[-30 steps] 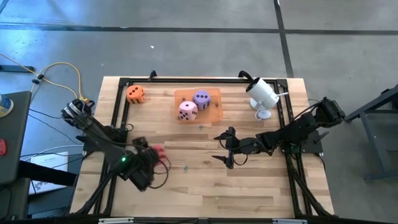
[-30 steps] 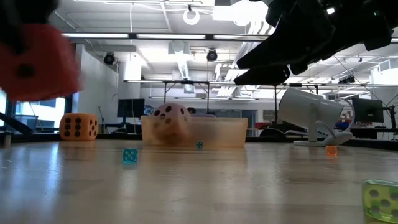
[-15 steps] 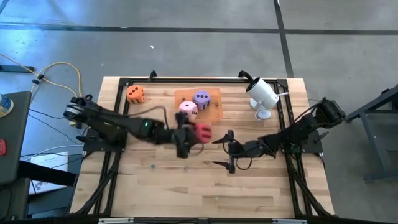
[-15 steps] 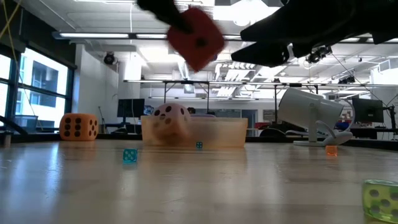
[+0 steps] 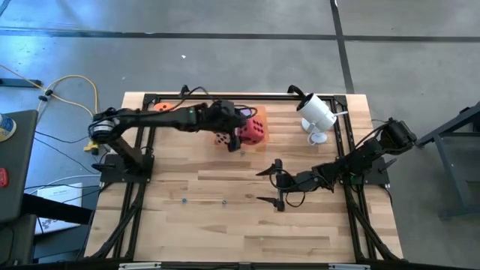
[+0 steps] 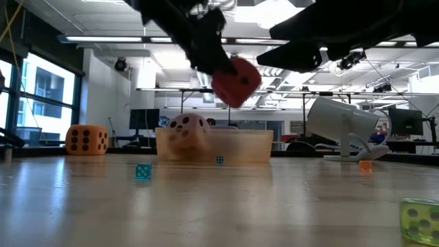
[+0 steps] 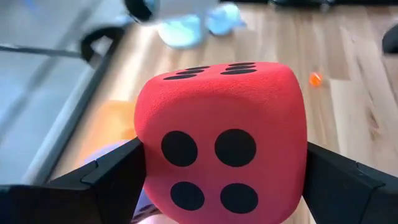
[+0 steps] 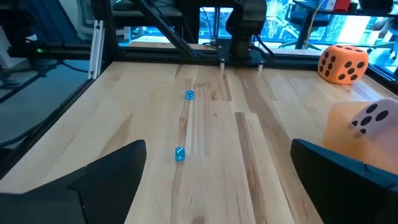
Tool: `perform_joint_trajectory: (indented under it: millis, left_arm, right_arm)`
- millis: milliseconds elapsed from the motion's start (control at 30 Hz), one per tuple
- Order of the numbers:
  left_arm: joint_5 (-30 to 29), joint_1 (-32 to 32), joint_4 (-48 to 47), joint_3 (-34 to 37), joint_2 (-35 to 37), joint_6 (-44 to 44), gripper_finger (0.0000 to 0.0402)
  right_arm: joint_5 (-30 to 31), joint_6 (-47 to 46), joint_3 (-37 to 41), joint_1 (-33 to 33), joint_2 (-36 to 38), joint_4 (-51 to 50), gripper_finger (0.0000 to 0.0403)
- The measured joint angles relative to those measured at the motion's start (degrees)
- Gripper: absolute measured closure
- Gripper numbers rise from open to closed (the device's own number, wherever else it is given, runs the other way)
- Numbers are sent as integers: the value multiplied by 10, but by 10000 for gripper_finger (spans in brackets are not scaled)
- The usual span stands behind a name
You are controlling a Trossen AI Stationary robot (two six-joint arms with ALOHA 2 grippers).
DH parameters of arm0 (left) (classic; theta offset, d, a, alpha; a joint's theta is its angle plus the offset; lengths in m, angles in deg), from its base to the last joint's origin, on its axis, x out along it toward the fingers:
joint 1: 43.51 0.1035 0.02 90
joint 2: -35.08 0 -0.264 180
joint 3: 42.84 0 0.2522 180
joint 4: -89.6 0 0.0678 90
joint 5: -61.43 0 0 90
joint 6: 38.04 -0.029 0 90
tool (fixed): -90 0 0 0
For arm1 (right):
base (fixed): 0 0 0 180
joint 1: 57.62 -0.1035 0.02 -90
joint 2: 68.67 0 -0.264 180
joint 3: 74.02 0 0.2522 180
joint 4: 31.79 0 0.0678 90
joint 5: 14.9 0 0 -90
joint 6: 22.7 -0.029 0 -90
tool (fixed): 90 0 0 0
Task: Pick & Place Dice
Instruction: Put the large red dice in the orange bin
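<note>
Red die [image 5: 253,132], clamped in your left gripper [image 5: 241,133], hangs over the tray [image 5: 260,112] at upper centre, evidently for release; right gripper [image 5: 270,182] waits parted, lower right.

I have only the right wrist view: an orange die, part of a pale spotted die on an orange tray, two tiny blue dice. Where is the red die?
Observer: The left jaws hold the red die in the air over the orange tray.
Operator: Is the grip square?
Observer: In the left wrist view the jaws press on two opposite sides, with the four-pip face towards the camera.
Operator: Any die in the tray that I can't see?
Observer: Yes, the purple die, partly under the left arm.
</note>
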Motion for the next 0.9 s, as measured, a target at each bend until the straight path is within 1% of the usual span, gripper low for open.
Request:
perform_joint_trajectory:
  millis: [33, 100, 167, 300, 367, 533, 600, 900]
  left_arm:
    - [23, 8, 6, 0, -14, -3, 55]
    - [45, 20, 22, 0, -44, -2, 55]
    - [52, 28, 42, 1, -70, -1, 55]
    - [51, 38, 86, 0, -98, 1, 55]
    - [46, 41, 89, 0, -101, 13, 55]
    - [1, 42, 84, 1, -96, 16, 55]
    - [0, 41, 89, 0, -95, 20, 55]
    - [1, 32, 86, 1, -99, 122, 55]
  right_arm:
    - [0, 0, 0, 0, 0, 1, 10]
    - [0, 1, 0, 0, 0, 1, 10]
    - [0, 2, 0, 0, 0, 1, 10]
    - [0, 2, 0, 0, 0, 0, 10]
    - [0, 3, 0, 0, 0, -1, 10]
    - [0, 4, 0, 0, 0, -10, 10]
    - [0, 4, 0, 0, 0, -13, 10]
    - [0, -2, 0, 0, 0, -13, 10]
